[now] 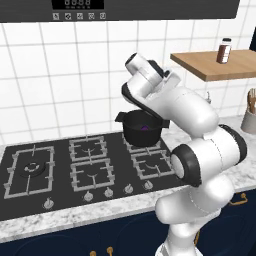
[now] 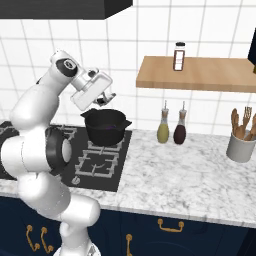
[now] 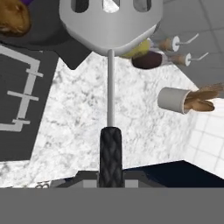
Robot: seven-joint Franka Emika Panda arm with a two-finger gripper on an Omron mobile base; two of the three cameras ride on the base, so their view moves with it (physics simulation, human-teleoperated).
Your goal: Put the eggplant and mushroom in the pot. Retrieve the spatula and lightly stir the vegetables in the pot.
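Hob (image 1: pixel 60 170): black, gas, set in a marble counter (image 2: pixel 190 185). White tiled wall behind. Wooden shelf (image 2: pixel 200 75) on the wall to the right, one brown spice jar (image 2: pixel 179 56) standing on it.

Arm: white, bent high over the hob, wrist angled down toward the back right burner.

Pot (image 1: pixel 143 128): matte black, squat, two short side handles, sitting on the back right burner. In the left base view a small purple spot shows inside it, the eggplant (image 1: pixel 145 127). In the hand view the mushroom (image 3: pixel 14 18), tan-brown, lies in the pot at the upper left corner, a sliver of purple just beside it at the top edge.

Grey cup (image 2: pixel 240 146): on the counter at far right, near the wall, light wooden utensils standing in it.

Two bottles on the counter between pot and cup, against the wall: one yellow-green (image 2: pixel 163 131), one dark (image 2: pixel 179 132), both with spouts.

Gripper (image 2: pixel 103 98): just above the pot rim, on its left side in the right base view. Jaws closed tight on the black handle of the spatula (image 3: pixel 110 26).

Spatula: handle runs straight out from the fingers in the hand view; slotted silver-grey head at the far end, over the pot's rim. Whether the head touches the vegetables cannot be told.
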